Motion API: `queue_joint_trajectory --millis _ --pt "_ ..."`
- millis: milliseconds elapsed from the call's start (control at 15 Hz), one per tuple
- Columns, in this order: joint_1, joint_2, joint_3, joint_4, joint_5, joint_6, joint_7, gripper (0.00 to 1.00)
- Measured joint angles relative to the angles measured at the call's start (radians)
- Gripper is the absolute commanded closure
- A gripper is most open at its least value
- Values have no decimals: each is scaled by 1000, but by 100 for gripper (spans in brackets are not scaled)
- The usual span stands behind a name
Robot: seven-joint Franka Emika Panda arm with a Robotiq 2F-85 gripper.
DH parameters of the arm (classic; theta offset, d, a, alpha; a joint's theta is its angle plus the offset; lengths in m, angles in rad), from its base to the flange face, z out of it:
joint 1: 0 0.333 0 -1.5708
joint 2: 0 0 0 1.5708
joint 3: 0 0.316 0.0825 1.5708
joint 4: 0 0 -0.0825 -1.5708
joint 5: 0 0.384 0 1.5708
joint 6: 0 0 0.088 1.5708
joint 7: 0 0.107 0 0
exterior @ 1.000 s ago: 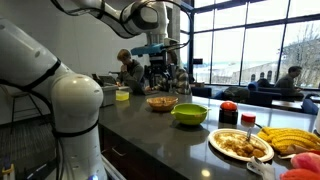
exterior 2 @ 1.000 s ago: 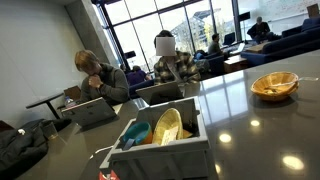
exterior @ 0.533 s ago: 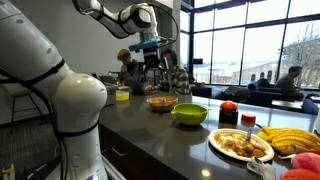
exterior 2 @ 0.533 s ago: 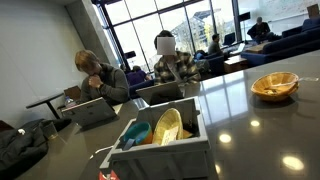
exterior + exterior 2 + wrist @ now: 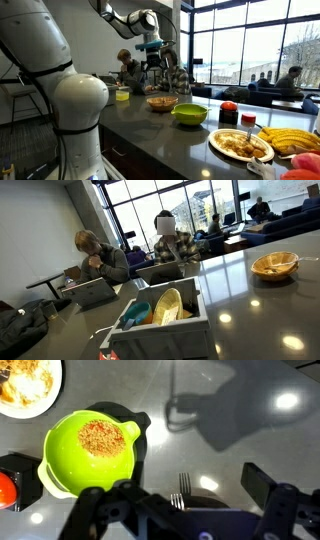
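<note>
Above the dark counter (image 5: 250,420), my fingers (image 5: 262,482) stand wide apart, gripping nothing. My gripper (image 5: 188,478) hangs high over the surface, touching nothing. Fork (image 5: 182,491) tines show below, between the fingers. The green bowl (image 5: 60,460) with brown crumbs sits just beside the fork, and a plate (image 5: 52,395) of food lies beyond it.
</note>
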Motion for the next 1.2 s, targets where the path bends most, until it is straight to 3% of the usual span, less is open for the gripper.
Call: queue_joint_trajectory --millis 533,867,1200 --pt "0 171 -14 173 7 -173 -136 0" --pt "-13 170 -34 170 31 -270 -135 0" --pt "1 181 -15 157 54 -285 -134 0"
